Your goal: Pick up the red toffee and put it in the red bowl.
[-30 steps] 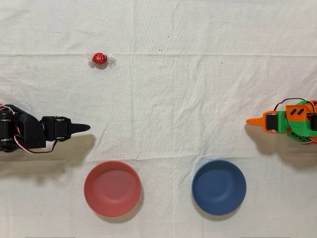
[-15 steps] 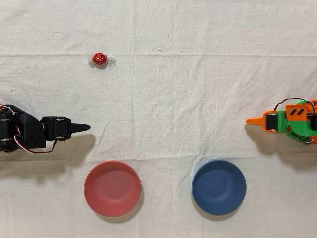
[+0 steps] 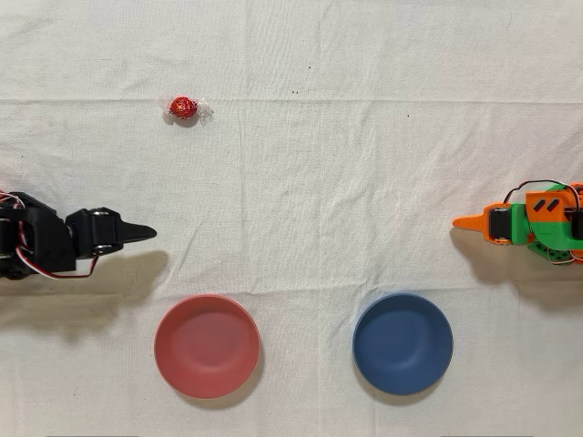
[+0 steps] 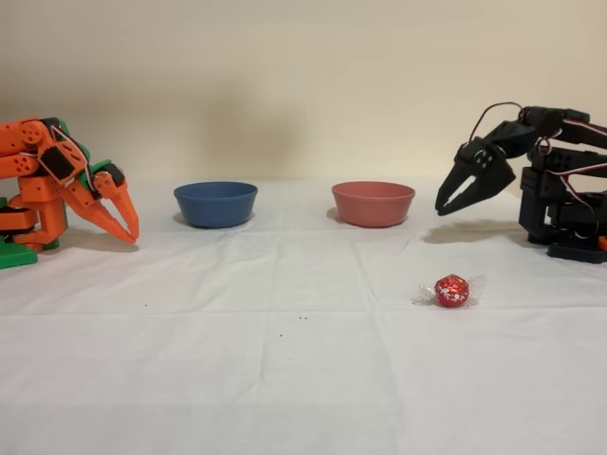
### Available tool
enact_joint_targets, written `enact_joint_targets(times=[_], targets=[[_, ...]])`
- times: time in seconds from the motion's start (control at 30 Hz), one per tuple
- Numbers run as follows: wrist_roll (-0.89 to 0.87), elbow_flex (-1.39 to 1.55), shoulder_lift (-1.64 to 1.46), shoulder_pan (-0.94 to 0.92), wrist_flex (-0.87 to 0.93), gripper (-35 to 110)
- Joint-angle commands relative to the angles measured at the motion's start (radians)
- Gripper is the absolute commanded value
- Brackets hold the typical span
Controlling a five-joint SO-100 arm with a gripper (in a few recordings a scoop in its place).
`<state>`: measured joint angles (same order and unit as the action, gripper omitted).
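No writing or brand mark is legible anywhere; the wrapper print on the candy is too small to make out. Two bowls sit on the white cloth of the tabletop (image 3: 364, 137). The red bowl (image 3: 207, 346), shallow and matte salmon-pink, has nothing in it, and the dark blue bowl (image 3: 403, 343) beside it, same size, is bare inside too. They stand apart from each other, side by side.

The red toffee (image 3: 183, 107) lies on the cloth on its own, well apart from both bowls. It is a small round ball in shiny red foil, glinting, with clear twisted ends sticking out either side. In the fixed view it sits nearer the camera than the red bowl and a little to the right of it.

The black arm's gripper (image 4: 465, 192) hangs above the cloth, tilted down, at the right of the fixed view. Its fingers (image 4: 450, 195) are closed, nothing between them. From overhead the gripper lies at the left edge, between the toffee and the red bowl, touching neither. The orange arm (image 4: 57, 180) stands idle on the opposite side.
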<state>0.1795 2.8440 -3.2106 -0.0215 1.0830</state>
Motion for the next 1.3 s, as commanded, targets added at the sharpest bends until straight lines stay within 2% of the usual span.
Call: enact_joint_targets(times=[0.0, 0.2, 0.33, 0.47, 0.7, 1.2, 1.27], targets=[[0.051, -0.184, 0.002, 0.006, 0.057, 1], [0.107, -0.4, 0.129, 0.061, 0.063, 1], [0.086, -0.604, 0.341, 0.08, 0.104, 1], [-0.006, -0.859, 0.572, 0.126, 0.202, 1], [-0.284, -1.21, 0.879, 0.186, 0.307, 1], [-0.508, -1.381, 1.177, 0.436, 0.302, 1], [-0.477, -1.401, 1.213, 0.476, 0.321, 1]])
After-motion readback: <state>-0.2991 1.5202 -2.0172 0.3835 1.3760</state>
